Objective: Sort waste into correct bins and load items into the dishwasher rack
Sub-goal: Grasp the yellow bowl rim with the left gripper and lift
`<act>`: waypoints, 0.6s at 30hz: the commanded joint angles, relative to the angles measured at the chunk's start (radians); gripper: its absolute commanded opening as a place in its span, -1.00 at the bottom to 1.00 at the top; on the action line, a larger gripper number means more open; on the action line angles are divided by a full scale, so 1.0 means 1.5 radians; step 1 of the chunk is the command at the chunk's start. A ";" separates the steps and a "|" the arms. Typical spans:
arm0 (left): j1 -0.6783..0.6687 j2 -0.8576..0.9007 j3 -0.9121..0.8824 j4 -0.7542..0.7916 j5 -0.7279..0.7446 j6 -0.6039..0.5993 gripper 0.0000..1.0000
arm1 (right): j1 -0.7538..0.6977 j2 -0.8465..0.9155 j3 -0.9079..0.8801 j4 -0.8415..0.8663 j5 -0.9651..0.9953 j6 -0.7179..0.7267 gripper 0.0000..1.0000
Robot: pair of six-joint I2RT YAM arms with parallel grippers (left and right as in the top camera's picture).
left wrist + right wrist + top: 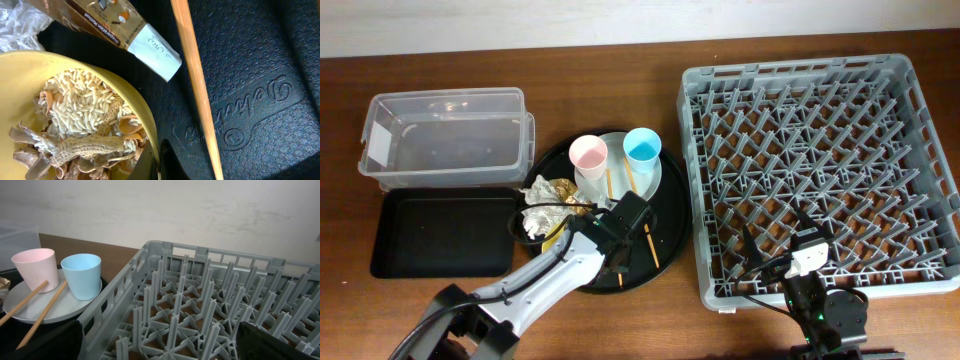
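Note:
My left gripper (pixel 616 226) is over the round black tray (pixel 675 215). In the left wrist view it (pixel 159 161) is shut on the rim of the yellow bowl (pixel 20 90), one finger inside and one outside. The bowl holds rice and brown food scraps (pixel 85 120). A chopstick (pixel 200 95) lies just to its right, with the brown-gold wrapper (pixel 115 25) and white napkin (pixel 15 25) beyond. The pink cup (pixel 588 155) and blue cup (pixel 643 148) stand on the grey-green plate (pixel 655 178). My right gripper (pixel 160 340) is open above the front of the grey rack (pixel 820 170).
The clear tub (pixel 445 135) stands at the back left with the shallow black rectangular tray (pixel 440 235) in front of it. The rack fills the right half of the table. The napkin (pixel 532 222) and wrapper (pixel 565 197) lie on the round tray's left side.

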 commanded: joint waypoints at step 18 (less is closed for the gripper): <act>0.868 -0.150 0.189 -0.176 0.692 0.372 -1.00 | 0.005 -0.004 -0.004 -0.003 0.003 0.004 0.97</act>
